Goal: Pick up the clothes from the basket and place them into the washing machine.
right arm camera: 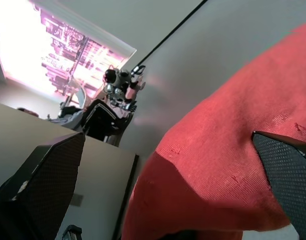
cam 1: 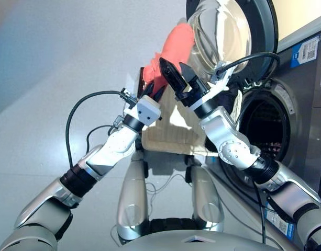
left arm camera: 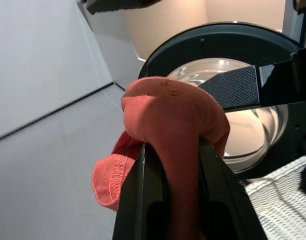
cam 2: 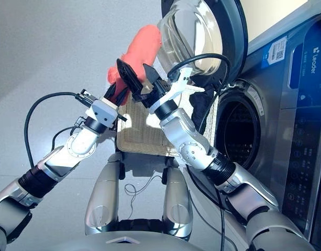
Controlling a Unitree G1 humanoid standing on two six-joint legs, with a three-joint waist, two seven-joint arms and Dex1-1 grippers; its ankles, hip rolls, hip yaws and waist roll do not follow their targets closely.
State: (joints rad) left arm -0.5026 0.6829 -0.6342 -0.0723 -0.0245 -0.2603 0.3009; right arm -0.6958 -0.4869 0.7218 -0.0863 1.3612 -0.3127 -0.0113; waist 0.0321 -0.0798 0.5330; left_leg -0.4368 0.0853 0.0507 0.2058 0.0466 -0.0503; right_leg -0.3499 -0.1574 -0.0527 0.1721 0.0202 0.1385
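Holding the coral-red cloth [cam 1: 173, 49] raised in front of the open door [cam 1: 231, 31] of the washing machine [cam 1: 301, 115], the left gripper [cam 1: 150, 86] is clamped on its lower end. Just beside it, the right gripper [cam 1: 176, 70] stands wide open, holding nothing. Below both, the basket [cam 2: 144, 133] leans against the machine left of the drum hole [cam 2: 236, 138]. From the left wrist, the cloth bulges up between the closed fingers [left arm camera: 143, 195]. From the right wrist, the spread fingertips [right arm camera: 287, 165] frame the red cloth.
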